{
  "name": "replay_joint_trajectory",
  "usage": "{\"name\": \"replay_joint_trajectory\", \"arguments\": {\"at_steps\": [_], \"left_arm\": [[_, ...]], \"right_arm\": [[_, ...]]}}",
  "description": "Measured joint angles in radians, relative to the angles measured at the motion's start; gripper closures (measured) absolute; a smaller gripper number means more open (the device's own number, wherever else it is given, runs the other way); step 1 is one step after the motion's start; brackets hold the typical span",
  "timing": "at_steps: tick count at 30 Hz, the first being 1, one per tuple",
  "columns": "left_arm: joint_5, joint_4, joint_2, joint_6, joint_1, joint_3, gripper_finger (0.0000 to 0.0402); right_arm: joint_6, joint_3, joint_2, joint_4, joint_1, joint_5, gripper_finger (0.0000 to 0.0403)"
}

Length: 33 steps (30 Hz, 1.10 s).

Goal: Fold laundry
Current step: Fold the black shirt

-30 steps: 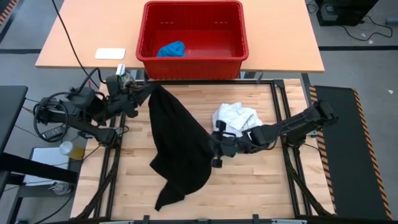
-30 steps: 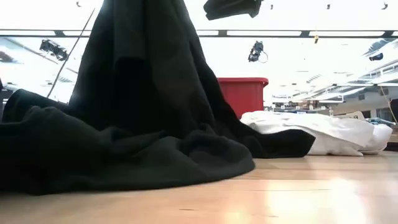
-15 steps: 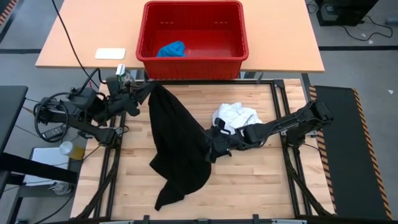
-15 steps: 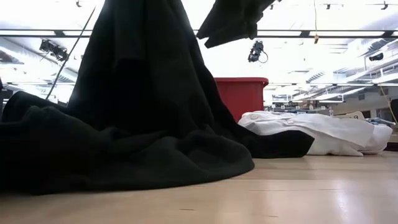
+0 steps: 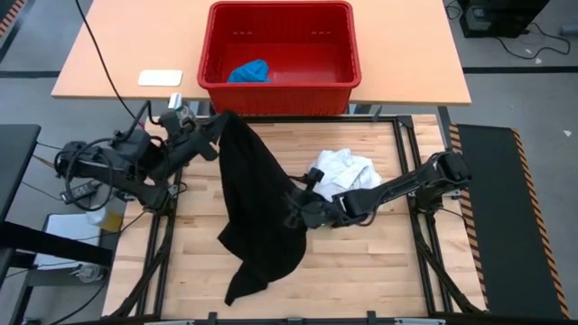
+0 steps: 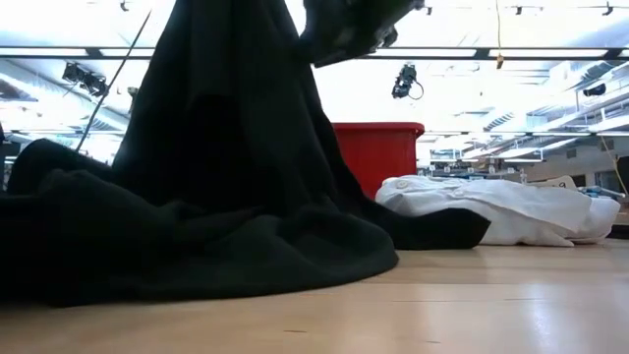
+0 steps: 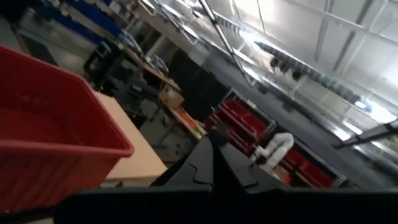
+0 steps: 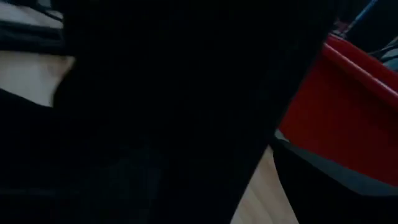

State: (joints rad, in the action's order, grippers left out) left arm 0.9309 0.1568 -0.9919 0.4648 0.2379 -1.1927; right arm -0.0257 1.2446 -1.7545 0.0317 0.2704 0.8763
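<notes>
A large black garment (image 5: 257, 203) hangs from my left gripper (image 5: 217, 135), which is shut on its top end at the table's far left. Its lower part lies heaped on the wooden table (image 5: 361, 262), as the low view shows of the black garment (image 6: 197, 236). My right gripper (image 5: 294, 208) reaches in from the right, open, at the hanging garment's right edge. Black cloth (image 8: 161, 112) fills the right wrist view. A crumpled white garment (image 5: 343, 170) lies on the table behind the right arm. A blue garment (image 5: 248, 70) lies in the red basket (image 5: 348, 81). My left gripper holds the black garment by its top end (image 5: 226, 125), lifted above the table's far left part. The cloth falls away from the fingers toward the table's middle, its lower part resting on the wood. The left wrist view does not show the place of contact. My right gripper stands against the garment's right edge (image 5: 287, 206), coming level from the table's right; I cannot tell whether its fingers touch the cloth.
The red basket stands on a separate tan table (image 5: 108, 63) beyond the far edge, next to a small white pad (image 5: 160, 78). Bare wood lies at the near right of the worktable. Black side panels (image 5: 506, 226) flank it.
My right gripper has gone toward the table's far side, up to the hanging black garment's right edge. The garment has stayed hanging from my left gripper, with its lower part on the table.
</notes>
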Motion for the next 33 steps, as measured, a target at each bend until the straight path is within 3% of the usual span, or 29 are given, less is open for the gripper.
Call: {"name": "replay_joint_trajectory", "arguments": {"at_steps": [6, 10, 14, 18, 25, 33], "left_arm": [[0.013, 0.117, -0.028, -0.057, 0.000, 0.000, 0.0397], [0.029, 0.132, -0.029, -0.081, 0.000, 0.000, 0.0397], [0.053, 0.146, -0.029, -0.077, 0.000, 0.000, 0.0397], [0.056, 0.148, -0.029, -0.077, 0.000, 0.000, 0.0397], [0.055, 0.166, -0.036, -0.076, 0.001, 0.000, 0.0397], [0.052, 0.169, -0.037, -0.093, 0.002, 0.000, 0.0397]], "right_arm": [[-0.023, -0.001, -0.065, -0.026, -0.003, 0.028, 0.0120], [0.013, -0.001, -0.077, -0.145, 0.002, 0.029, 0.0128], [0.039, 0.000, -0.092, -0.202, -0.007, 0.100, 0.0131], [0.052, 0.000, -0.125, -0.238, -0.056, 0.073, 0.0131], [0.192, -0.001, -0.160, -0.384, -0.115, 0.102, 0.0133], [0.545, -0.001, -0.151, -0.706, -0.151, 0.303, 0.0135]]}}
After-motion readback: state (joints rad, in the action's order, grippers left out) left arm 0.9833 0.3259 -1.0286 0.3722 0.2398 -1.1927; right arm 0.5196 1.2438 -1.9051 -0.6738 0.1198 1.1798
